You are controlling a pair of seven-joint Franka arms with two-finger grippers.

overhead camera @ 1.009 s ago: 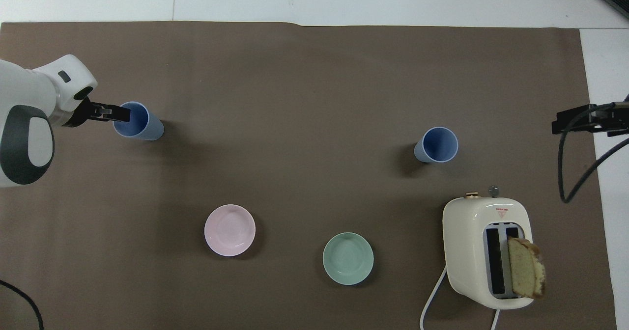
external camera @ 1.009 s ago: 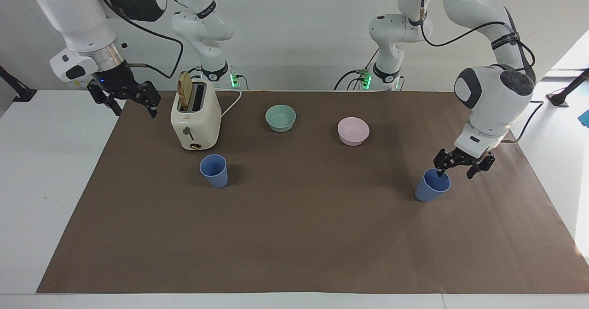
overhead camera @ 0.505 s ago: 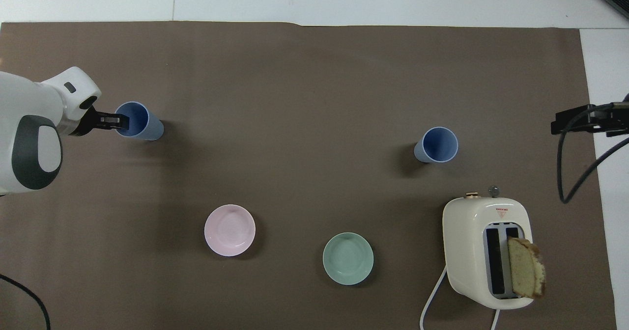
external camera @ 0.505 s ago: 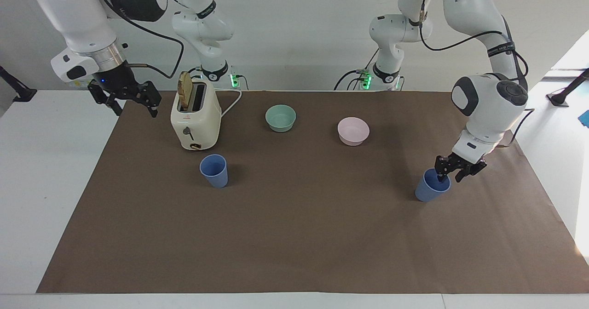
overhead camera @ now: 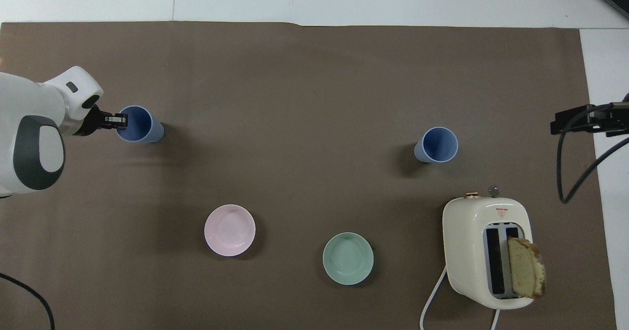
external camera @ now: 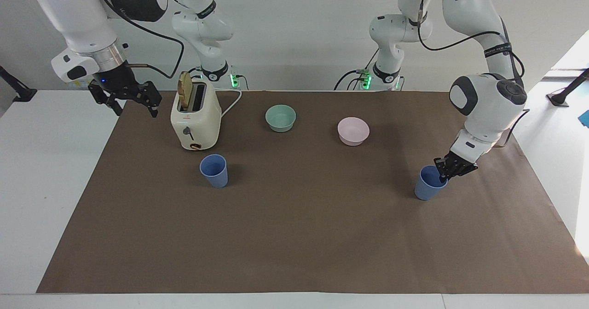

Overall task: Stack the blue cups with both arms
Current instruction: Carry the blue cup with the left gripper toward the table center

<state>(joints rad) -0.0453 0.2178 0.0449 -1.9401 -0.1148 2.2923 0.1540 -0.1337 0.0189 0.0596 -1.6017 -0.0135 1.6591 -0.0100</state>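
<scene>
A small matte periwinkle-blue plastic tumbler [external camera: 430, 183] stands on the brown paper-covered surface [external camera: 303, 235] toward the left arm's end, well apart from the cream toaster [external camera: 195, 116]. The left pincer [external camera: 445, 174] is closed on its rim. The second identical tumbler [external camera: 214, 170] stands just beside the toaster, farther from the robots. The right pincer [external camera: 133, 107] hangs open beside the toaster.

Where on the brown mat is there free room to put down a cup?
The widest bare patch of the brown mat is the strip farther from the robots than both blue cups. The stretch between the cups is bare too. Nearer the robots it is crowded: toaster, teal bowl, pink bowl. The left tool grips one cup's rim.
</scene>
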